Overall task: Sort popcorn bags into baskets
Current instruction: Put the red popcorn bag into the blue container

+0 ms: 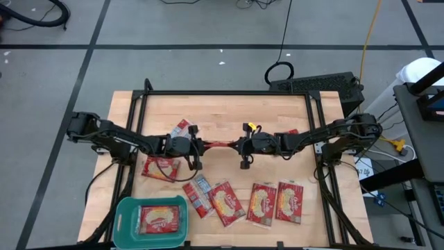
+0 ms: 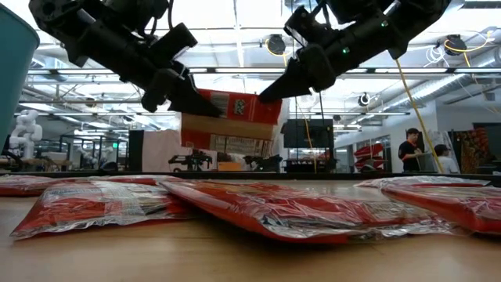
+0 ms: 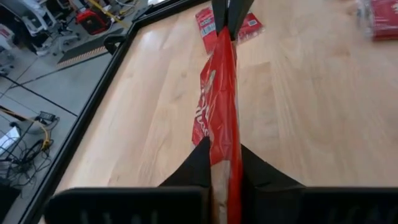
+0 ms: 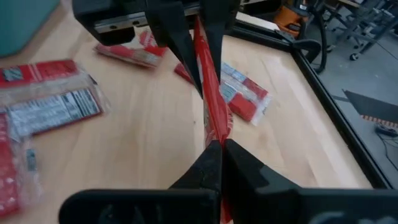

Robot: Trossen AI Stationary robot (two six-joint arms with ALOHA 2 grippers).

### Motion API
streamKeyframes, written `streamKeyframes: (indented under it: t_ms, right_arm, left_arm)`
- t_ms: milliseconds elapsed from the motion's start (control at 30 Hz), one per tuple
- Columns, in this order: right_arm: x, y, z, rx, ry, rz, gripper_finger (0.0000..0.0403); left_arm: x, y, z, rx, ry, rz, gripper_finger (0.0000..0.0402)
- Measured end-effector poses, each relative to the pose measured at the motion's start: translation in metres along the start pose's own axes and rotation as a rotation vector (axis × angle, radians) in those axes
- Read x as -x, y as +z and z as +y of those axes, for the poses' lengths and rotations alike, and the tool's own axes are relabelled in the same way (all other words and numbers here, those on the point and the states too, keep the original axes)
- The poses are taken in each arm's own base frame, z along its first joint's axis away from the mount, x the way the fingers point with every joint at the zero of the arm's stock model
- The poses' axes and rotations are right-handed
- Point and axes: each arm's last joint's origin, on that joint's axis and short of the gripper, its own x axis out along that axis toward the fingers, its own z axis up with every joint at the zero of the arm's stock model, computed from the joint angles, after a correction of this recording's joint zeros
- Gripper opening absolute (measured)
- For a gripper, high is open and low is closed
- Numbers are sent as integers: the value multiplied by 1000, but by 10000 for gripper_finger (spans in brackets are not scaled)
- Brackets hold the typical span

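One red popcorn bag (image 1: 218, 145) hangs in the air over the middle of the table, between my two grippers. My left gripper (image 1: 201, 146) is shut on its left end and my right gripper (image 1: 237, 146) on its right end. The low view shows its broad face (image 2: 231, 117) turned toward the table's near edge. The teal basket (image 1: 125, 215) stands at the near left corner with one bag (image 1: 161, 219) lying flat in it. Several more bags (image 1: 226, 203) lie flat on the table. My left gripper pinches the bag's left end (image 3: 222, 158) between its two fingers. The fingers come from the table's left, slanting slightly down. The bag stands on edge, clear of the table, and stretches away to the other gripper. My right gripper pinches the bag's right end (image 4: 214, 134) between its two fingers, coming from the table's right and slanting slightly down. The bag is on edge and lifted clear, spanning the gap to the left gripper (image 4: 193, 37).
Loose bags lie under and beside the left arm (image 1: 161, 167) (image 1: 182, 128) and in a row along the near edge (image 1: 196, 194) (image 1: 262, 204) (image 1: 290, 201). A black frame (image 1: 222, 93) borders the table. People stand in the room beyond (image 2: 411, 153).
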Motion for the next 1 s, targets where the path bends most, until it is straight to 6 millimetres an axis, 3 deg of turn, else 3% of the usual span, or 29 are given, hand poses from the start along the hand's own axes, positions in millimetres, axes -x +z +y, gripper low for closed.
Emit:
streamKeyframes:
  t_ms: [200, 467, 667, 1000]
  right_arm:
    - [1, 5, 3, -7, -3, -45, 42]
    - [2, 13, 3, -10, -37, -121, 131]
    - [2, 15, 2, -38, -39, -143, 174]
    - [-13, 20, 7, -47, -2, -337, 203]
  left_arm:
    - [24, 8, 6, 14, -7, 4, 30]
    - [83, 20, 19, 107, -20, -32, 20]
    - [119, 22, 25, 133, -30, -86, 21]
    - [130, 28, 20, 159, -75, -164, 20]
